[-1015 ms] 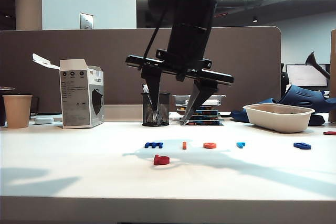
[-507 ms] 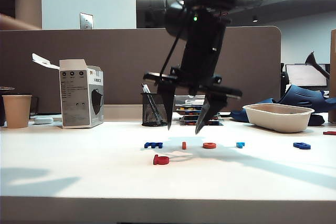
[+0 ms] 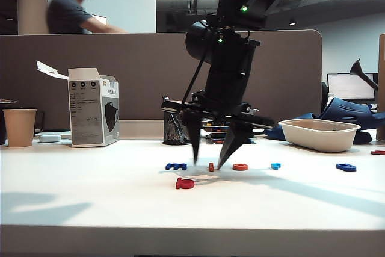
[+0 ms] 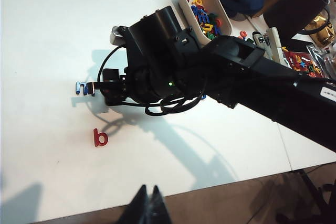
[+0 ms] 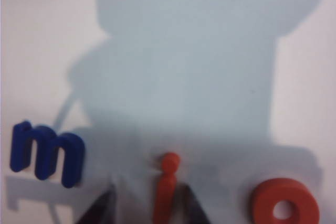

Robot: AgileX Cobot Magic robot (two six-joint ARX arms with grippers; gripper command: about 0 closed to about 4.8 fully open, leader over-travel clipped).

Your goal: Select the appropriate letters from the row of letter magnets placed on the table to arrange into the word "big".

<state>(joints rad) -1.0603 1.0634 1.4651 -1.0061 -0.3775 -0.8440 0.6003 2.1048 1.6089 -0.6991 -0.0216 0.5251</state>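
Readable marks: magnets spell out single letters only, a dark blue "m" [image 5: 47, 153], an orange-red "i" [image 5: 166, 187], an orange "o" [image 5: 285, 204], and a red "b" [image 4: 100, 137]. The white carton [image 3: 93, 107] at the back of the bench [image 3: 90, 209] carries print too small to read.

Right hand [image 3: 209, 164]: pointing down over the row, fingertips at the bench surface, one on each side of the "i". Fingers spread, not touching the letter; the "i" stands between them, "m" just beyond one finger, "o" just beyond the other.

The "b" lies alone in front of the row, nearer the bench edge, apart from the right hand.

Dark blue "g" [image 3: 346, 167] lies far right in the row, past a light blue letter [image 3: 275, 165].

Left hand [image 4: 147, 208]: held off the near bench edge, well away from all letters, fingertips pressed together, holding nothing.
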